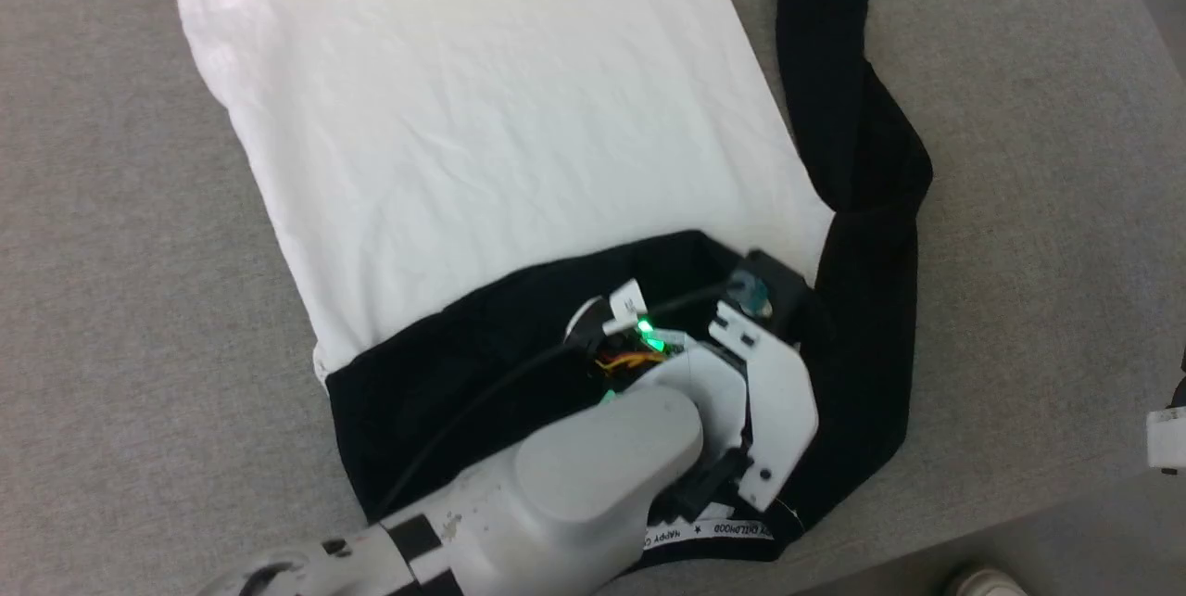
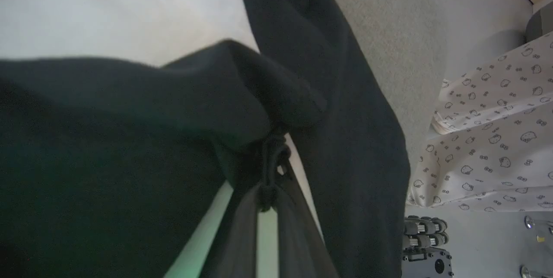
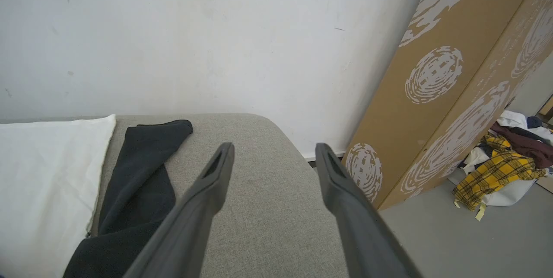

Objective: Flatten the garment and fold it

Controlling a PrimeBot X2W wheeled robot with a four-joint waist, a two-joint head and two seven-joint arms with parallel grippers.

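The garment (image 1: 500, 142) lies on the grey padded surface (image 1: 139, 299), its white body spread flat. One black sleeve (image 1: 445, 374) is folded across its near end. The other black sleeve (image 1: 852, 142) trails up the right side, and the printed neck tape (image 1: 713, 531) shows at the near edge. My left arm's wrist (image 1: 769, 392) hangs over the folded sleeve and hides the fingers. In the left wrist view my left gripper (image 2: 270, 174) is shut on a bunched pinch of black sleeve cloth (image 2: 242, 96). My right gripper (image 3: 273, 150) stands open and empty over the surface's corner, to the right of the sleeve (image 3: 138, 174).
The surface's near right edge (image 1: 1019, 522) drops to the floor, where a shoe (image 1: 987, 582) shows. A patterned cardboard box (image 3: 432, 96) leans against the white wall, with a pile of clothes (image 3: 505, 170) beyond it. A cat-print cloth (image 2: 497, 139) lies off to the side.
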